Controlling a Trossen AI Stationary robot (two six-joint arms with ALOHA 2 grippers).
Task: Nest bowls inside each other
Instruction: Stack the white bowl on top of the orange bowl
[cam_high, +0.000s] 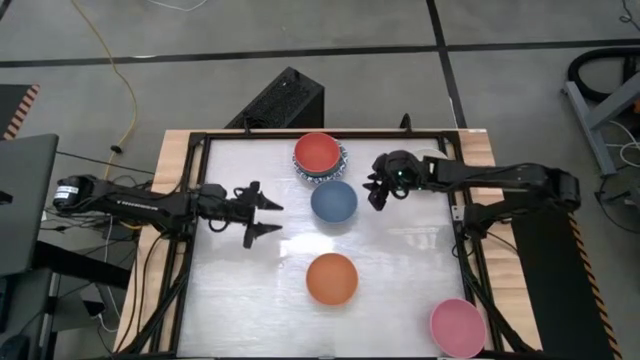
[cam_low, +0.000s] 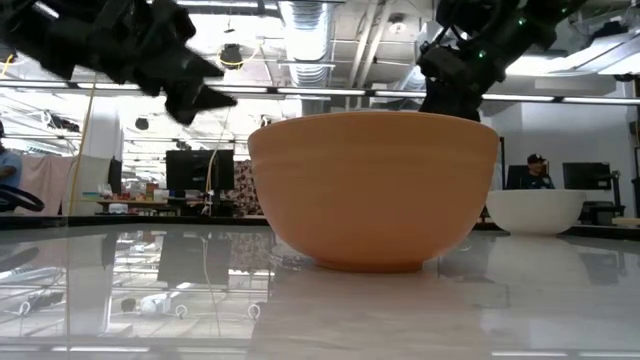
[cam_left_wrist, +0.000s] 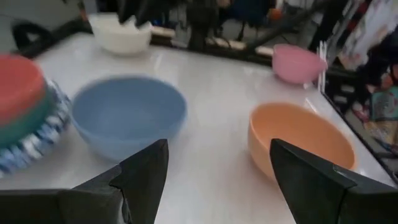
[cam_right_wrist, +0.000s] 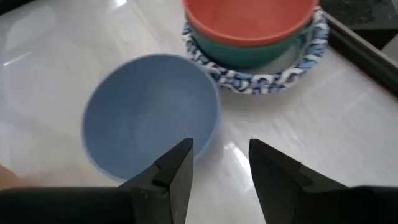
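At the table's far middle a red bowl (cam_high: 317, 150) sits nested in a teal bowl (cam_right_wrist: 249, 55), which sits in a blue-patterned white bowl (cam_right_wrist: 292, 73). Just in front of that stack stands a blue bowl (cam_high: 333, 201). An orange bowl (cam_high: 331, 278) is nearer the front, a pink bowl (cam_high: 457, 326) stands at the front right corner, and a cream bowl (cam_left_wrist: 121, 34) stands at the far right. My left gripper (cam_high: 270, 217) hovers open, left of the blue bowl. My right gripper (cam_high: 378, 196) hovers open just right of the blue bowl, above its rim (cam_right_wrist: 208, 134).
A black frame (cam_high: 200, 140) borders the white table top. In the low view the orange bowl (cam_low: 372, 185) fills the foreground. Bare table lies at the front left and between the orange and pink bowls. A person (cam_low: 537, 170) sits in the room behind.
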